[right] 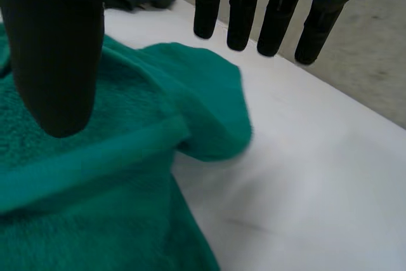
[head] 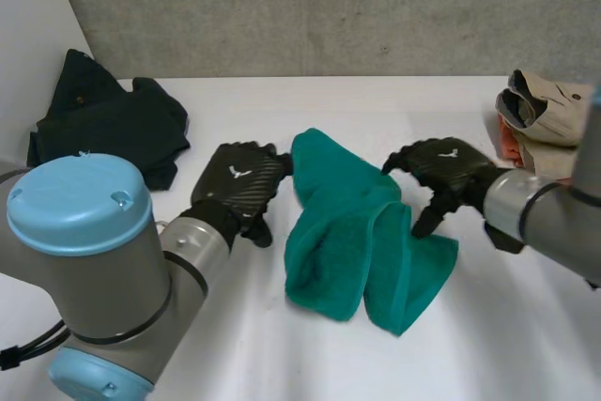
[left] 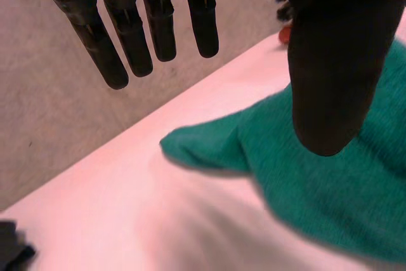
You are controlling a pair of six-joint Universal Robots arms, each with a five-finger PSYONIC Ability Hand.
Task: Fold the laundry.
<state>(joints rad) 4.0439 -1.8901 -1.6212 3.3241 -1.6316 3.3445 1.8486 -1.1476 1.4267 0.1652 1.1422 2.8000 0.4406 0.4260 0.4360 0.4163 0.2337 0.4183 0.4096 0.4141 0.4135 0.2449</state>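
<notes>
Your head view shows the white table (head: 394, 100), a crumpled teal towel (head: 347, 232) at its middle, dark clothes (head: 113, 124) far left and a beige garment (head: 545, 105) far right. The wrist views reveal the left hand (head: 239, 180) and right hand (head: 446, 171) flanking the towel, fingers straight, empty.

Probably a lab test cell: bare concrete wall (head: 329, 7) behind a plain white table (head: 526, 345).

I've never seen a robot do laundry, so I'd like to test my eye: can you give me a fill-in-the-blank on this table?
The green towel lies crumpled ____ the left hand and the right hand.
Both hands are ____, holding nothing.
The dark clothes lie on the robot's ____ side.
The beige garment lies on its ____ side.
Missing words: between; open; left; right.
</notes>
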